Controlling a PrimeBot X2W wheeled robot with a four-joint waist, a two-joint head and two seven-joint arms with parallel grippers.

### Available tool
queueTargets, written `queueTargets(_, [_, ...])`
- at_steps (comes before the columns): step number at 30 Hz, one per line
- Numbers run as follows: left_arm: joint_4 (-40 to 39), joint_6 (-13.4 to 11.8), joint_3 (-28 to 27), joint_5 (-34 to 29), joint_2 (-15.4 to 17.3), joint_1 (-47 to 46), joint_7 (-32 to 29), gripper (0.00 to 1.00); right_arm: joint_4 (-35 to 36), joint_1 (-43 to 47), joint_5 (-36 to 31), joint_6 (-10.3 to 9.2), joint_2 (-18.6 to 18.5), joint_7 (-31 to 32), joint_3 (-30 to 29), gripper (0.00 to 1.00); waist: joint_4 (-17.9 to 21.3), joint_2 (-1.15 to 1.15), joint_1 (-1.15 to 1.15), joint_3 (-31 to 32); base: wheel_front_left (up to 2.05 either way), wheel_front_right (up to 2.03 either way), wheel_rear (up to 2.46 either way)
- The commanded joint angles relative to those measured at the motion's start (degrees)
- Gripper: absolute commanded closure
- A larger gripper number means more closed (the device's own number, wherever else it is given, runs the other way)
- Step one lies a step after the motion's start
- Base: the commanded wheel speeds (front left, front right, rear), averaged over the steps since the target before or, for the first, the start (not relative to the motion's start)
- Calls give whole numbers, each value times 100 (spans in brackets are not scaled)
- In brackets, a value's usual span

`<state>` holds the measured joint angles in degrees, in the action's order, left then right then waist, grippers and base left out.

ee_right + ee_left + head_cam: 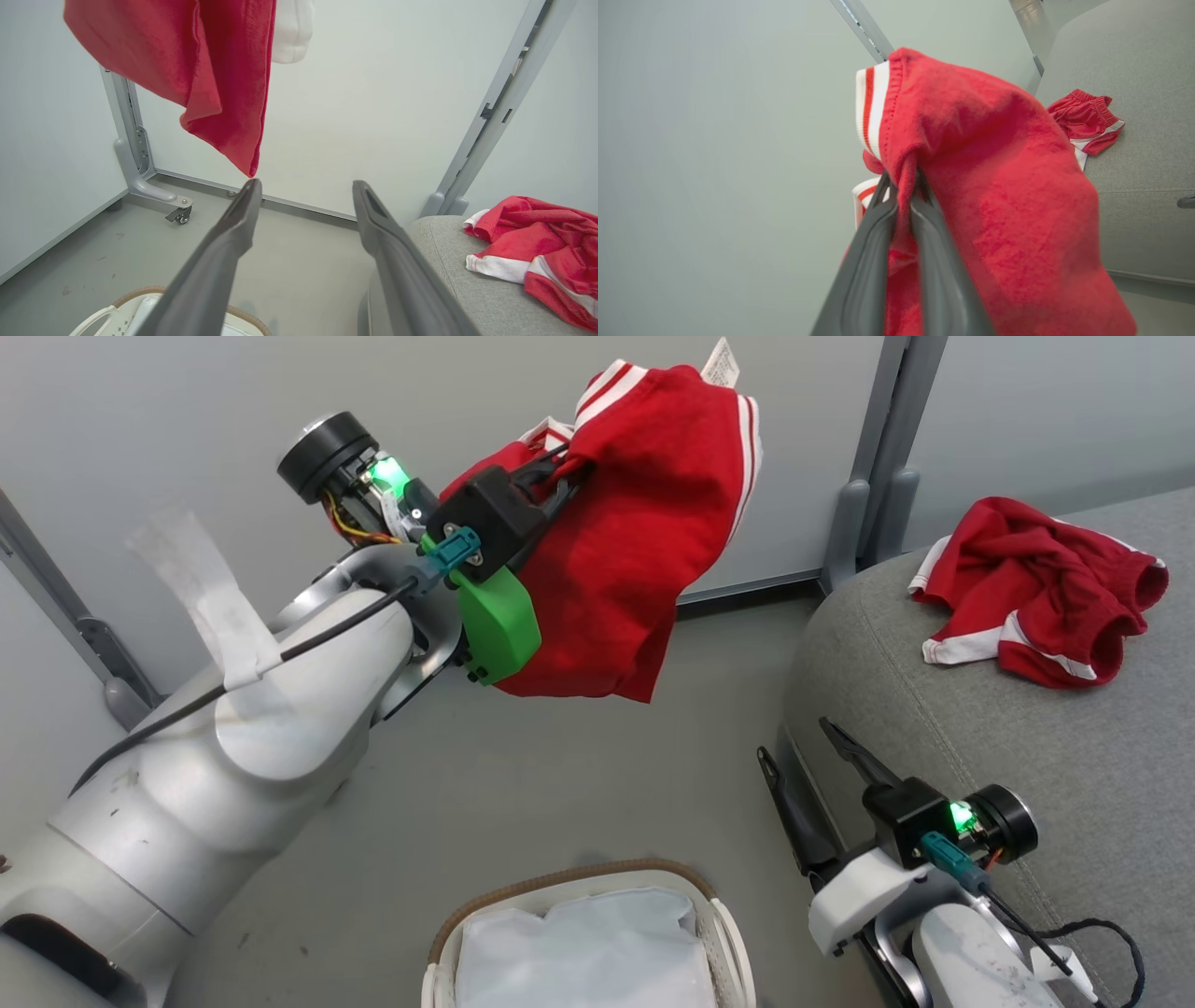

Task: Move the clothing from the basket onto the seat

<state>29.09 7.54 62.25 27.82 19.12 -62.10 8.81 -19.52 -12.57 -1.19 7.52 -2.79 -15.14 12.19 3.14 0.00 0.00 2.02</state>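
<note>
**Item 1: clothing, two pieces, both bright red with white stripe trim.**
- First garment [644,551] [1008,196] [205,70]: a fold of it is pinched at the fingertips of the left tool [558,471] [901,179]. The rest drapes past and below those tips, hanging in the air over the floor [523,784]. Seen from the right tool [795,742] [306,186], its lower corner hangs above and ahead of that tool's inner fingertip, apart from it.
- Second garment [1036,588] [1087,121] [542,242]: lies crumpled on the seat, ahead of the right tool's tips and off to its outer side. It is well apart from both tools.

**Item 2: tools, two.**
- Left tool: fingers drawn together, clamped on the first garment.
- Right tool: fingers spread wide apart with nothing between them, held beside the near edge of the seat.

**Item 3: basket [560,882] [140,291], one.**
- Stands on the floor, below and behind the right tool's fingers on their inner side, and well below the left tool. A white liner [597,943] shows inside it.

**Item 4: seat [1027,756] [1143,70] [448,261], one.**
- Grey upholstery, just beside the right tool's outer finger. It carries the second garment.
</note>
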Motion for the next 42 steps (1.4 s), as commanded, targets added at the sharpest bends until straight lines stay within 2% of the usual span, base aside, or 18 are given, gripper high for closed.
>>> queueTargets(1, [-61, -13, -2, 35, 39, -136, -3, 100, -44, -109, -35, -6, -20, -1, 40, 0, -1, 0, 0, 9, 0, 0, 0])
queueTargets(11, [-576, -13, 151, 321, -27, -423, -102, 100, -707, -860, -217, -6, -90, -1, 473, 0, -126, 0, 0, 67, 0, 0, 0])
queueTargets(17, [-802, -13, 263, 513, -114, -477, -136, 100, -1290, -1475, -5, -7, -254, -1, 826, 0, -241, 0, 0, 83, 0, 0, 0])
queueTargets(24, [-899, -12, 370, 652, -193, -387, -73, 100, -1752, -2070, 430, -6, -281, -1, 1540, 0, -344, 0, 0, 76, 0, 0, 0])
queueTargets(25, [-898, -12, 374, 666, -197, -354, -64, 100, -1771, -2120, 499, -7, -284, -2, 1618, 32, -350, 0, 0, 75, 0, 0, 0])
queueTargets(26, [-888, -12, 379, 689, -195, -314, -66, 100, -1776, -2168, 570, -7, -294, -1, 1708, 57, -357, 0, 0, 74, 0, 0, 0])
queueTargets(27, [-877, -13, 382, 697, -187, -282, -61, 100, -1779, -2197, 634, -6, -310, -1, 1750, 65, -361, 0, 0, 74, 0, 0, 0])
queueTargets(29, [-840, -30, 372, 758, -163, -204, -51, 100, -1751, -2218, 747, -7, -330, -1, 1810, 100, -364, 0, 0, 73, 0, 0, 0])
queueTargets(35, [-669, -76, 323, 963, -48, 61, 34, 100, -1528, -2045, 910, -6, -411, -1, 1875, 100, -333, 0, 0, 63, 0, 0, 0])
queueTargets(42, [-336, -160, 215, 1301, 18, 501, 175, 100, -1141, -1842, 985, -6, -446, -1, 1661, 100, -258, 0, 0, 63, 0, 0, 0])
